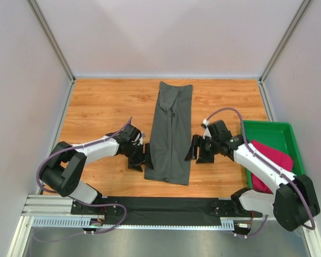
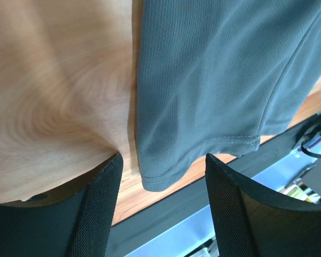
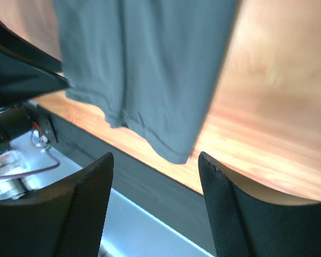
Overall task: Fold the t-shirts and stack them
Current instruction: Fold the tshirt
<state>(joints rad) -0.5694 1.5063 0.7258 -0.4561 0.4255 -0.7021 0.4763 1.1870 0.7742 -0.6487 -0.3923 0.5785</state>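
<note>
The grey shirt (image 1: 170,134) is laid as a long narrow strip down the middle of the table (image 1: 107,101), with the collar end far and the hem end near the arms. The pink shirt (image 1: 273,155) is seen crumpled in the tray (image 1: 273,128) on the right, well apart from it. The left gripper (image 1: 140,157) is set just beside the strip's near left edge, and the right gripper (image 1: 198,149) just beside its near right edge. In both wrist views the jaws are seen standing apart with nothing held, and the hem corners lie just ahead of the fingers (image 2: 101,203).

The step in hand is judged to be the grasp of the two near corners, so that the hem end can be carried over toward the collar. Both corners are best taken at the same depth from the hem, with all layers caught. The strip is already doubled, and a pinch on the top layer alone would let it open. The lower finger should be slid under the cloth flat on the wood. If it is pushed into the edge, the cloth would be bunched inward. The two grasps should be closed together and raised evenly, so that no skew is put into the fold. The near left corner is seen rounded and slightly puckered, so a grip a little up from the hem is advised there.
</note>
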